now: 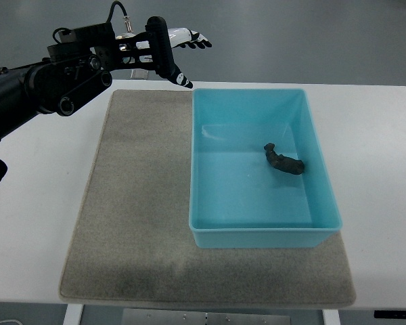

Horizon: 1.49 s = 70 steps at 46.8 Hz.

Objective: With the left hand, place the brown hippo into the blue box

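Observation:
A small brown hippo [283,160] lies on its side on the floor of the blue box [260,233], toward the right of the middle. My left hand [179,54] hovers above the table's far edge, just beyond the box's far left corner. Its fingers are spread and hold nothing. The black left arm [40,84] comes in from the upper left. The right arm does not show.
The blue box stands on a grey felt mat [132,203] that covers the middle of the white table [34,223]. Bare mat lies left of the box. Grey floor shows beyond the table's far edge.

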{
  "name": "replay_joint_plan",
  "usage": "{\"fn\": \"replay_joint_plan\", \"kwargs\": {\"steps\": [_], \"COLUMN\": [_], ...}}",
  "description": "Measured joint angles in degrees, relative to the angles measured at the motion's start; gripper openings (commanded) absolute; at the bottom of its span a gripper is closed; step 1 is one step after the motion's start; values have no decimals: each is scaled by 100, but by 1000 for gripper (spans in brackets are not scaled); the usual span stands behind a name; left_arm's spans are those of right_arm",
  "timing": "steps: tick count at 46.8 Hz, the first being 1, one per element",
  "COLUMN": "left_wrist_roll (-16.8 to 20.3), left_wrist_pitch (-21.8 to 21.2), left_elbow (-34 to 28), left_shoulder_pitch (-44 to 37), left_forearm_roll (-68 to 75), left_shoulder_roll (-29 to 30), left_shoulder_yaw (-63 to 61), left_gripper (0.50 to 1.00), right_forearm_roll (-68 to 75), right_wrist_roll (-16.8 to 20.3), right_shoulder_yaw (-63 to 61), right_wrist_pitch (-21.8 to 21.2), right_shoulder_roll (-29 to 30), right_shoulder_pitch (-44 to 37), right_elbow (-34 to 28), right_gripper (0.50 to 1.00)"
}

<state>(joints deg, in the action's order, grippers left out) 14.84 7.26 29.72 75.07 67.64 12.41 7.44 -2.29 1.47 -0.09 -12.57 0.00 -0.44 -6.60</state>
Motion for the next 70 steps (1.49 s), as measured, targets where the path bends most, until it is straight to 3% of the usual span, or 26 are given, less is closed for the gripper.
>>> {"fn": "replay_joint_plan", "kwargs": {"steps": [25, 38, 51, 55, 64, 70], "left_wrist_roll": [-24, -85, -114, -246, -935, -1068], "left_wrist_pitch": [-292, -698, -983, -1004, -1010, -1005], "left_elbow": [-1313, -1415, -1366, -1384, -1417, -1413], "left_shoulder_pitch": [-65, -277, -410, -498, -524, -544], "left_forearm_roll": [-2036, -3786, -4192, -4670, -5755, -6305], "left_shoulder_roll": [-2, -65, -245, -320, -376, -406], "left_shoulder_yaw": [-10, -20, 34, 90, 116, 141], "left_gripper": [971, 994, 994, 994, 996, 996], "right_forearm_roll": [0, 0, 0, 0, 0, 0], "right_wrist_roll": [0, 2, 0, 1, 1, 1], "right_shoulder_yaw": [0, 0, 0, 0, 0, 0], "right_wrist_pitch": [2, 1, 0, 0, 0, 0], "right_shoulder_roll": [0, 0, 0, 0, 0, 0], "right_shoulder_pitch": [0, -1, -2, 2, 0, 0], "right_elbow": [0, 0, 0, 0, 0, -1], "right_gripper": [936, 936, 936, 936, 936, 936]}}
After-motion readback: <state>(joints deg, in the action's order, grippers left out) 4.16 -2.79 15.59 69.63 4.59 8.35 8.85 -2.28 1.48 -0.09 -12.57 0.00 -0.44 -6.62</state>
